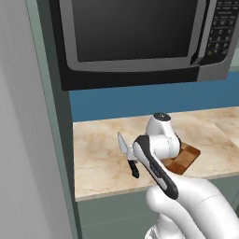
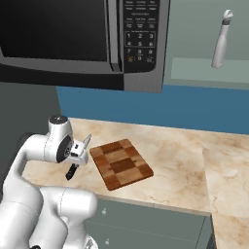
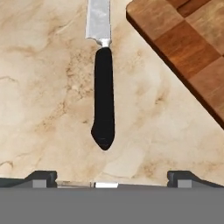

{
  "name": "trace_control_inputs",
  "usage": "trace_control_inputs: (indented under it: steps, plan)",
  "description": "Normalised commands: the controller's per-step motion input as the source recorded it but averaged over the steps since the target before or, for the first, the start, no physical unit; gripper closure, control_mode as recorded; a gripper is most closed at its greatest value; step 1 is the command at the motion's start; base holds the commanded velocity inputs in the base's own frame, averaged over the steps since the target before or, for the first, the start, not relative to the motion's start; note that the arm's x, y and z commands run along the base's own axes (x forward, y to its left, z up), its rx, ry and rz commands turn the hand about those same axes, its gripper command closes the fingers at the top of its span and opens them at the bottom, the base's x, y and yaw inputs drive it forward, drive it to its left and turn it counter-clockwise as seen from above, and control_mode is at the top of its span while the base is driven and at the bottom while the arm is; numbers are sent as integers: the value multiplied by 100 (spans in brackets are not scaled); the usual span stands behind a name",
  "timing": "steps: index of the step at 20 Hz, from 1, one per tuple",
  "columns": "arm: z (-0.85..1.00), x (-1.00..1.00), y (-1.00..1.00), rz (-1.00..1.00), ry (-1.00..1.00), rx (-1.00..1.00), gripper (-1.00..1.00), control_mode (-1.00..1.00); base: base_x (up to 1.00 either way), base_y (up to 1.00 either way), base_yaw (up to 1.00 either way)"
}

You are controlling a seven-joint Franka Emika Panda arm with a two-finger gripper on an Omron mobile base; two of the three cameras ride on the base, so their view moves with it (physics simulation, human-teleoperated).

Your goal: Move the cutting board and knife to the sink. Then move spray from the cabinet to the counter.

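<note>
Beige stone counter (image 2: 185,160) runs under a big dark microwave (image 2: 73,34), w/ a blue wall strip behind. On the left side lies the knife (image 1: 128,156), flat on the stone, black handle toward the front edge, silver blade pointing to the back wall. In the hand view the knife handle sits in the middle, between the two dark finger tips at the bottom. The gripper (image 3: 112,177) hangs just above the knife, jaws spread wide apart, holding nothing (no touch w/ the handle that I can see). In the right base view the white arm bends over the counter edge and hides part of the knife.

Just to the right of the knife is the cutting board (image 2: 121,163), wood w/ light & dark brown squares. It lies flat on the counter, turned at a slant, near the knife but not touching it.

Far right, up on a pale shelf, stands the spray (image 2: 221,41), a thin grey bottle, upright, well apart from the board.
</note>
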Motion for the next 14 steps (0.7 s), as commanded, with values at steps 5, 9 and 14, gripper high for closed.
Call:
trace_control_inputs:
  steps: [5,9,14]
  plan:
    - [-26,45,1,0,8,0,-100,-100,0,0,0]
    - [-16,40,6,0,7,0,-100,-100,0,0,0]
    - [-17,30,2,0,3,0,-100,-100,0,0,0]
